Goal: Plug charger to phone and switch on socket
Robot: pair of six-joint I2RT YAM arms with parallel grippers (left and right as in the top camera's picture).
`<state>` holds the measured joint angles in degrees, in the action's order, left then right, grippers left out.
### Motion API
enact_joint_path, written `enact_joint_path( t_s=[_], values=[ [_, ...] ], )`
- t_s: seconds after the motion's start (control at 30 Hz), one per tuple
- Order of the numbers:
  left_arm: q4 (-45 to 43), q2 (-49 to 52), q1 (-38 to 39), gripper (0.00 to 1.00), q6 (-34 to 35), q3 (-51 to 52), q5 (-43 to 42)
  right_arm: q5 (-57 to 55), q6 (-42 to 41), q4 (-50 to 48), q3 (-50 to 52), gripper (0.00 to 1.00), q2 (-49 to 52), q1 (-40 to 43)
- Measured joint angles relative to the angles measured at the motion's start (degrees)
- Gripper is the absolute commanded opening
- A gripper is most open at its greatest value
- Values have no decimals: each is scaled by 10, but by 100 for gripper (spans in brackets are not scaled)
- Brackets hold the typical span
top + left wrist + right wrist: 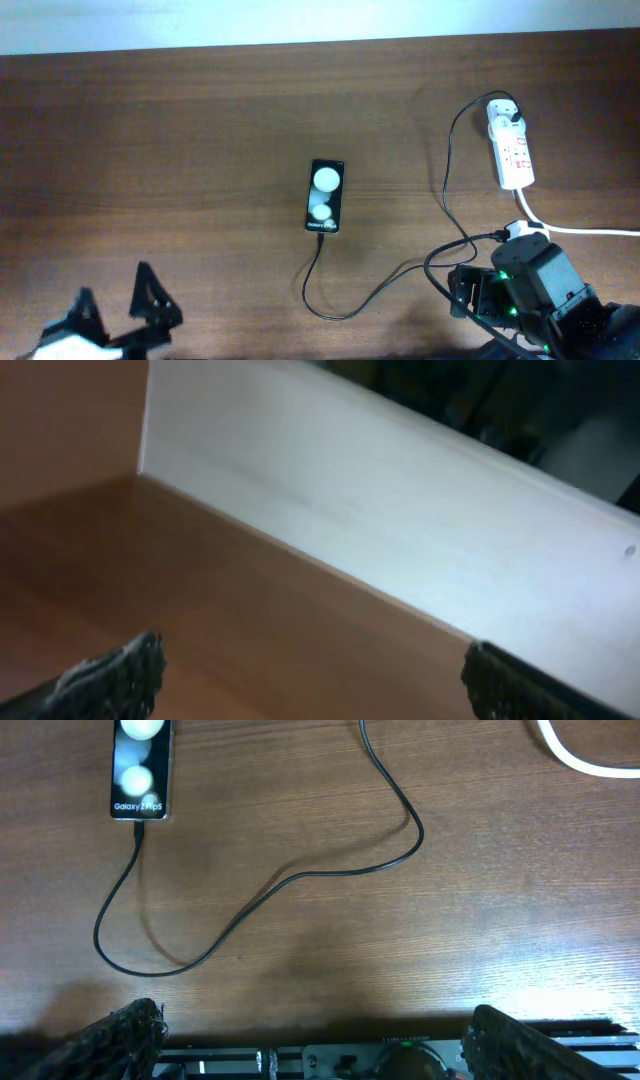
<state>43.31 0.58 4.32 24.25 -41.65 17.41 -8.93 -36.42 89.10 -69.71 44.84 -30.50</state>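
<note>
Your flat black rectangular phone [325,197] lies near the middle of the brown wooden table [180,150], long side running far to near. It shows two white round spots and small white lettering at its near end.

The thin black charger cable [300,875] meets that near short edge with its small connector tip. You cannot tell from here whether the tip is fully seated. From the phone the cable loops nearward, curves right, then climbs far to the white plug adapter [505,113]. The adapter sits in the far end of the white elongated power strip [514,155], which is well to the right of the phone. The strip's red-marked switches are too small to read. Its thick white cord [590,232] leaves the near end and runs off to the right.

Your right gripper [315,1013] hovers at the near right, above the cable's bend, with its fingers spread wide and nothing between them. Your left gripper [115,290] sits at the near left, well apart from everything, jaws also wide and empty. Its wrist view shows only bare wood and a white board [400,510] at the table's edge.
</note>
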Motion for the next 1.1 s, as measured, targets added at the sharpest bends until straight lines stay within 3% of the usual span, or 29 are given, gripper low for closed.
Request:
enact_joint_path(
  t_s=[0.2,0.43,1.1],
  values=[
    [-163,1,0,99,42,171,-5,0,0,0,1,99,0,0],
    [-216,1,0,99,44,301,-5,0,0,0,1,99,0,0],
    [-216,1,0,99,45,345,-5,0,0,0,1,99,0,0]
  ],
)
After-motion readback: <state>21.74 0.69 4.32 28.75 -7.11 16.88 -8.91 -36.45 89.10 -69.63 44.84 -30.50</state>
